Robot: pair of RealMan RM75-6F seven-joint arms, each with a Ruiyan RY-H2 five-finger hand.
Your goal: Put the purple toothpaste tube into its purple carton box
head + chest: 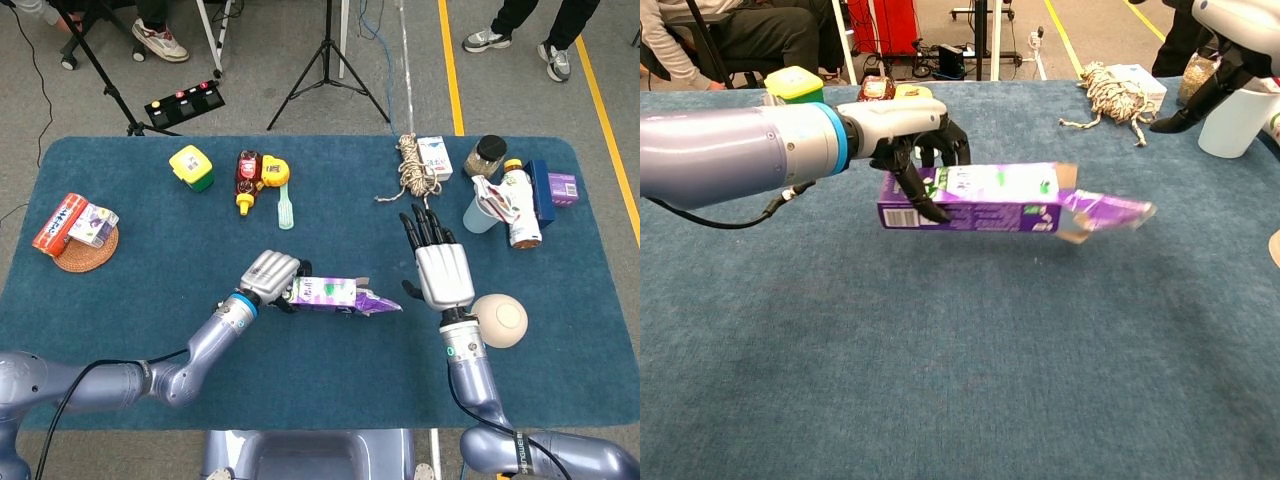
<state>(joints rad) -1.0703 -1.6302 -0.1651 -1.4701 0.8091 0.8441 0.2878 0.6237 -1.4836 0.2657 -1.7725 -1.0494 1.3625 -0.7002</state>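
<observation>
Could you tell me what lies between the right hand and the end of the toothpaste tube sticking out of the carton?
Nothing: in the head view only bare blue table cloth separates the right hand from the toothpaste tube.

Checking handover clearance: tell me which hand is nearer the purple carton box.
Left. The left hand grips the purple carton box at its closed end. The right hand is open, off beyond the protruding toothpaste tube, touching neither.
</observation>
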